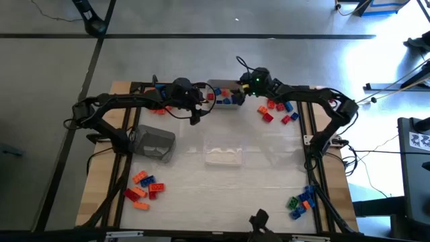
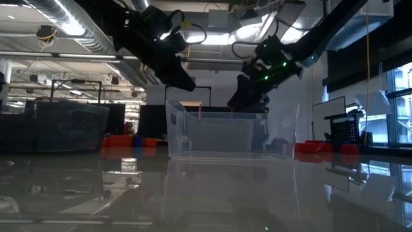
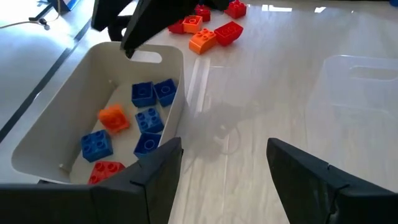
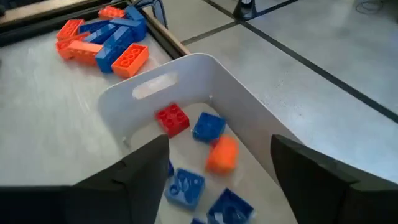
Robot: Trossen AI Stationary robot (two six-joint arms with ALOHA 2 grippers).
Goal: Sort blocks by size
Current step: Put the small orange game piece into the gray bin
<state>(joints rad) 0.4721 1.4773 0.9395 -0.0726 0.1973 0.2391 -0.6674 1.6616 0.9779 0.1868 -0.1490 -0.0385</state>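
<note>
A white tray (image 1: 225, 94) stands at the table's far middle and holds several blocks. Among them are blue ones (image 3: 149, 106), a red one (image 4: 171, 118) and an orange one (image 3: 113, 117). My right gripper (image 4: 221, 142) hangs open above the tray's far-right end (image 1: 243, 84). Under it an orange block (image 4: 222, 154) shows blurred inside the tray, touching neither finger. My left gripper (image 3: 224, 146) stands open over bare table just near of the tray (image 1: 196, 115), with nothing between its fingers.
A clear tray (image 1: 223, 156) sits mid-table and a grey tray (image 1: 154, 142) to its left. Loose blocks lie in piles at the far right (image 1: 275, 111), far left (image 1: 161, 107), near left (image 1: 144, 188) and near right (image 1: 302, 202).
</note>
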